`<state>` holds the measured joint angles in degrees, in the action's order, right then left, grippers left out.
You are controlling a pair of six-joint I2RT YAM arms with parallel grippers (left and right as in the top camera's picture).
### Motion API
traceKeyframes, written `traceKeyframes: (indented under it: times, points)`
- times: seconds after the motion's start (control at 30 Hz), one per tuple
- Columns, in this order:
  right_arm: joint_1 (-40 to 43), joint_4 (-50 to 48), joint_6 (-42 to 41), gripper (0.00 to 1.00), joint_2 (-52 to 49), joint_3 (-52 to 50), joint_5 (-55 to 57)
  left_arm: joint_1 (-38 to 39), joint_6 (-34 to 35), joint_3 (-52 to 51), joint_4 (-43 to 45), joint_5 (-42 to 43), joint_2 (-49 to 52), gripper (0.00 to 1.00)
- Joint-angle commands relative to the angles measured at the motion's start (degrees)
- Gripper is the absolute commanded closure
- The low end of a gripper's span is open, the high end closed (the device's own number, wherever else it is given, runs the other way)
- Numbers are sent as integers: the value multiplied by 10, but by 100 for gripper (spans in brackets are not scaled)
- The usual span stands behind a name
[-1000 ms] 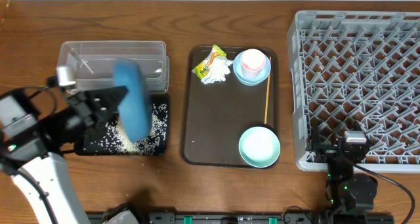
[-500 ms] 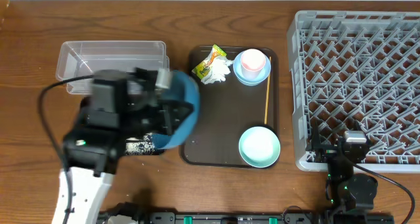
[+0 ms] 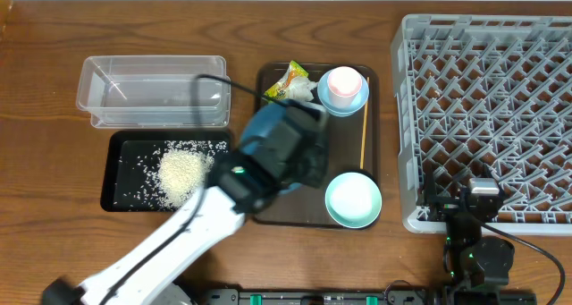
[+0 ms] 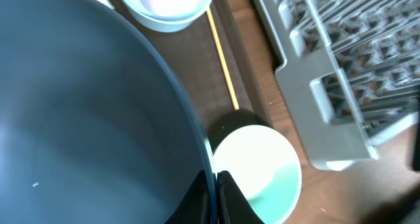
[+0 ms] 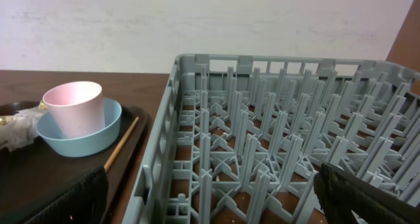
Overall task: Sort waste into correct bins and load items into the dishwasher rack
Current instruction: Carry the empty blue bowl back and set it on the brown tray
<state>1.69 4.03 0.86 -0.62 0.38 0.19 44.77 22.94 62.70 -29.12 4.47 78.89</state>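
Note:
My left gripper [image 4: 215, 198] is shut on the rim of the dark blue dish [image 4: 85, 106], held over the brown tray. In the overhead view my left arm [image 3: 286, 153] covers most of the dish [image 3: 259, 133]. A mint bowl [image 3: 353, 200] lies just right of it, and the pink cup [image 3: 343, 83] stands in the other bowl [image 3: 326, 104]. The wooden stick [image 3: 364, 131] lies between the two bowls. Wrapper [image 3: 288, 83] and tissue [image 3: 299, 101] sit at the tray's back. Rice [image 3: 183, 171] lies in the black tray [image 3: 109, 171]. My right gripper [image 5: 210, 201] stands open over the rack's [image 5: 275, 138] front edge.
The clear tub [image 3: 152, 90] stands behind the black tray at the left. The brown serving tray [image 3: 268, 202] lies in the middle. The grey rack [image 3: 487, 108] fills the right side. Bare wooden table shows along the front and far left.
My left arm has swung right with the blue dish, from over the black tray to over the brown tray. The rice heap now shows uncovered. The right arm has not moved.

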Motion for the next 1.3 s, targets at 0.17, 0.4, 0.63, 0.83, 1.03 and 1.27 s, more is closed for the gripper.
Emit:
traceKeyframes:
  times: [0.17, 0.4, 0.63, 0.83, 1.03, 1.27]
  points:
    - [6, 3, 5, 1, 2, -1, 2, 26, 30, 11, 59, -56, 100, 94]
    - [6, 3, 5, 1, 2, -1, 2, 30, 40, 11, 61, -49, 124, 91]
    - [6, 3, 5, 1, 2, -1, 2, 32, 42, 11, 58, -50, 123, 67]
    - [6, 3, 5, 1, 2, -1, 2, 30, 41, 11, 56, -52, 97, 59]
    - [6, 3, 5, 1, 2, -1, 2, -4, 33, 11, 33, -88, 16, 48]
    - [6, 3, 5, 1, 2, -1, 2, -118, 33, 11, -21, -107, -105, 23]
